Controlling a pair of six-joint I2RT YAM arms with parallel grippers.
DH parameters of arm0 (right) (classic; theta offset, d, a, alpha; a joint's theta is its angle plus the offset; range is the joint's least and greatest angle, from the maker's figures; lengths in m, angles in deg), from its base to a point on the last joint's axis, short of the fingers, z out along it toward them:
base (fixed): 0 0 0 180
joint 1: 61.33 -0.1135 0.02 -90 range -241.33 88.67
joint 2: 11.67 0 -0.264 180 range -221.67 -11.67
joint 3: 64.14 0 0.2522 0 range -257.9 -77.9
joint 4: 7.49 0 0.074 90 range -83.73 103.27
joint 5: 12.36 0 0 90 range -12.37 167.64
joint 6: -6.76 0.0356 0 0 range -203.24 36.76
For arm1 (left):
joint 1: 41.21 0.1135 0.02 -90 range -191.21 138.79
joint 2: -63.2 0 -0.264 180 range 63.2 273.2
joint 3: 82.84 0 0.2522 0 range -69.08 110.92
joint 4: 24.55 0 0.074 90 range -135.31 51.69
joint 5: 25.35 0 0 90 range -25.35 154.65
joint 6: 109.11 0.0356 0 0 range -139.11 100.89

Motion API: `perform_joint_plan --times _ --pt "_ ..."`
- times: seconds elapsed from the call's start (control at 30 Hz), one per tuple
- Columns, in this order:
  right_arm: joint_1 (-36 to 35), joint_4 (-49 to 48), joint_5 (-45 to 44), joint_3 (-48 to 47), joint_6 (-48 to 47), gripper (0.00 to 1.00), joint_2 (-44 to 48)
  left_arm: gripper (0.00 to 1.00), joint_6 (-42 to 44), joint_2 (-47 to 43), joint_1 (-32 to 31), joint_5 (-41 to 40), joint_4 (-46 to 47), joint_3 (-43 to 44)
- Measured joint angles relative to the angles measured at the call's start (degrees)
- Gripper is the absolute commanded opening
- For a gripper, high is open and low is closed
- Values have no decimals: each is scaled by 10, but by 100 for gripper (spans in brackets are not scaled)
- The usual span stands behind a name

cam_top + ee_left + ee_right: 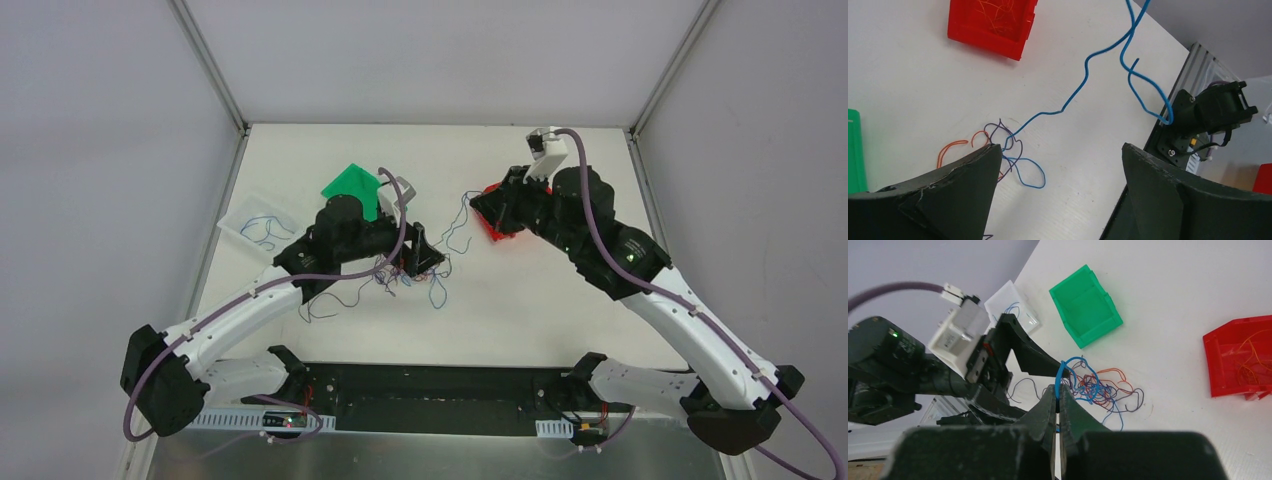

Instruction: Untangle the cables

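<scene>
Tangle (1098,387) mid-job: right pincer (1058,385) clamps blue cable (1132,24) up and away from tangle to tease it free; left pincer (1060,150) wide open well above tangle, probably to pin it.

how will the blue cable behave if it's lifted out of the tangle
Probably floppy: the blue cable wanders in loose kinks from the tangle. Likely very light, being so thin. It may drag the tangle along, since it loops through it.

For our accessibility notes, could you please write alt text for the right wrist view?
The right fingers pinch a blue cable rising from a tangle of red, blue and dark cables. The left arm sits beside it; a green bin, red bin and clear tray lie beyond.
</scene>
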Motion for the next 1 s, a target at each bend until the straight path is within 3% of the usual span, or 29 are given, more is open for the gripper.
perform_joint_plan --times 0.33,0.77,0.9,1.0 --pt "1 11 5 -51 0 0 0 91 76 37 -45 -41 99 -36" --pt "5 20 6 -80 0 0 -3 80 107 107 -64 -61 119 -27" --pt "7 24 6 -80 0 0 -3 82 109 133 -64 -61 136 -11" --pt "8 24 6 -80 2 0 -3 76 109 156 -68 -57 157 -6"
